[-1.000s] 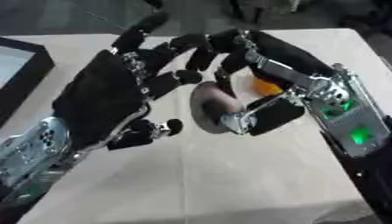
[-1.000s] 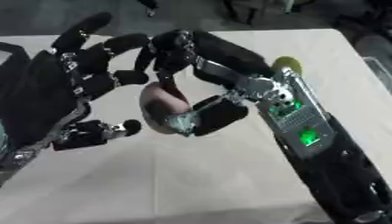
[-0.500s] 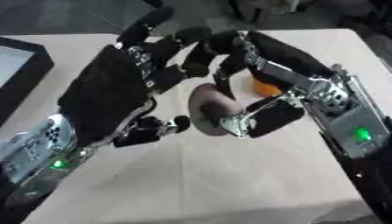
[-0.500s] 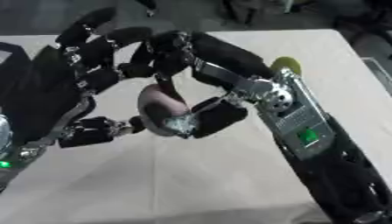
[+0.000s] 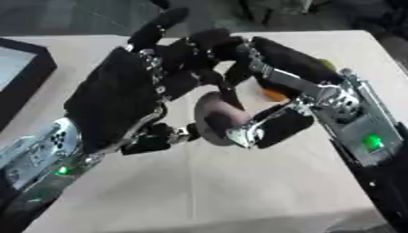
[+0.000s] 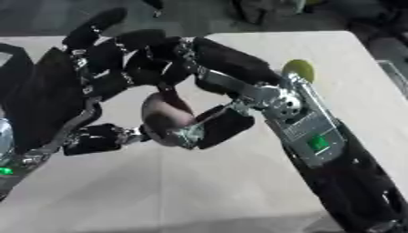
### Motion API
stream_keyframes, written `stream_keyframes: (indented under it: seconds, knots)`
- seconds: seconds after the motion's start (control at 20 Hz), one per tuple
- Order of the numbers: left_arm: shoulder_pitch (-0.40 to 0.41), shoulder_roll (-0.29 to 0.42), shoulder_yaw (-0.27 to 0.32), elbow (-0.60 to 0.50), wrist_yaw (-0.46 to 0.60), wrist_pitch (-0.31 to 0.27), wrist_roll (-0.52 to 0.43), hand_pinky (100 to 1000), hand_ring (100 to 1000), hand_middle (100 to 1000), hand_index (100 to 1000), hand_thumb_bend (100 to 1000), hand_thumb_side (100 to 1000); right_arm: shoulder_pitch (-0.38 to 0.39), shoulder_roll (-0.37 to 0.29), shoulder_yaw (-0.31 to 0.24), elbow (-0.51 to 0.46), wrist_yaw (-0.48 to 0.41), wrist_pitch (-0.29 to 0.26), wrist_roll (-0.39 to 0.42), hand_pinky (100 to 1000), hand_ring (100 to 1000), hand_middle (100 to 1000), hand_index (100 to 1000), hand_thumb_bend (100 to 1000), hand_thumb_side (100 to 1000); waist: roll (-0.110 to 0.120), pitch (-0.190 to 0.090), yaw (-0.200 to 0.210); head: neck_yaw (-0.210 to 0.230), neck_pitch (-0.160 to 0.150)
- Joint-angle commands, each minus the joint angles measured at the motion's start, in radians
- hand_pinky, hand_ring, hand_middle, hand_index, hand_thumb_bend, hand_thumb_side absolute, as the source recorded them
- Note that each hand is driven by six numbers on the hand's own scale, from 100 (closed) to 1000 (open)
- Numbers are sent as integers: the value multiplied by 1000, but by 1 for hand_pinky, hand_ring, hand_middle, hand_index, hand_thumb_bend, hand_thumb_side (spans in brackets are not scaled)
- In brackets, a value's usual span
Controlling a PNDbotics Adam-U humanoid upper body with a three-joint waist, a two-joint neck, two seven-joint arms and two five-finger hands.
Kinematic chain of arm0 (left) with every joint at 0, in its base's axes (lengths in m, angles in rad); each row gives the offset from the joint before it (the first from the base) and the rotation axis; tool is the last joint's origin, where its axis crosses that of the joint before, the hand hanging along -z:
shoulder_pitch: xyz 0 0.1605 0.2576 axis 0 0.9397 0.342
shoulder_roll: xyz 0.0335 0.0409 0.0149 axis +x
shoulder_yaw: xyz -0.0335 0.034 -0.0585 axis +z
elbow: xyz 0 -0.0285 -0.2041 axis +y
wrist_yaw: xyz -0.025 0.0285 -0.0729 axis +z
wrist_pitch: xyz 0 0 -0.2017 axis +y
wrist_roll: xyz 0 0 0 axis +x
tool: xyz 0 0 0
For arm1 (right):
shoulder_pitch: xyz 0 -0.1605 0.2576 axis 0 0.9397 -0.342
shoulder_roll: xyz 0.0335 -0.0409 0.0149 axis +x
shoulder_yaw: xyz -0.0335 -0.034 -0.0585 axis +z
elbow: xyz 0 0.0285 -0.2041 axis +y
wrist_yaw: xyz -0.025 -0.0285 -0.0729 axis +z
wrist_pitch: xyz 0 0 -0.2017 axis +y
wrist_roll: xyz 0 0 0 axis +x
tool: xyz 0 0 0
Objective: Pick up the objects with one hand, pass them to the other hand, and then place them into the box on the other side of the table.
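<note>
Right hand (image 5: 275, 107), black with silver joints: fingers and thumb curled round a rounded pinkish-brown object (image 5: 216, 119), held above the beige tabletop (image 5: 239, 191). Left hand (image 5: 127, 100): fingers spread, cupping the same object from the left, thumb touching its lower edge. Black-walled box (image 5: 30, 82) at the table's left edge; a small orange object (image 5: 273, 94) and a yellow-green rounded object (image 6: 299, 69) lie behind the right hand.

Both hands black with silver, pinkish-grey round object (image 5: 213, 116), beige tabletop (image 5: 239, 191), black box (image 5: 22, 77), yellow-green object (image 6: 299, 69).

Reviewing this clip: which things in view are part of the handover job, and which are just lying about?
Part of the job:
- left hand
- right hand
- brownish round object held between the hands
- black box at the table's left edge

Just lying about:
- orange thing behind the right hand
- yellow-green thing on the table
</note>
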Motion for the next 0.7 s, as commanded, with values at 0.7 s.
stream_keyframes:
  seconds: [0.7]
  knots:
    - [-16, -7, -15, -7, 89, -55, 48, 968, 300, 837, 594, 480, 100, -18, -5, -4, -24, -9, 2, 5, 648, 719, 755, 411, 100, 273, 2, -16, -2, -2, -3]
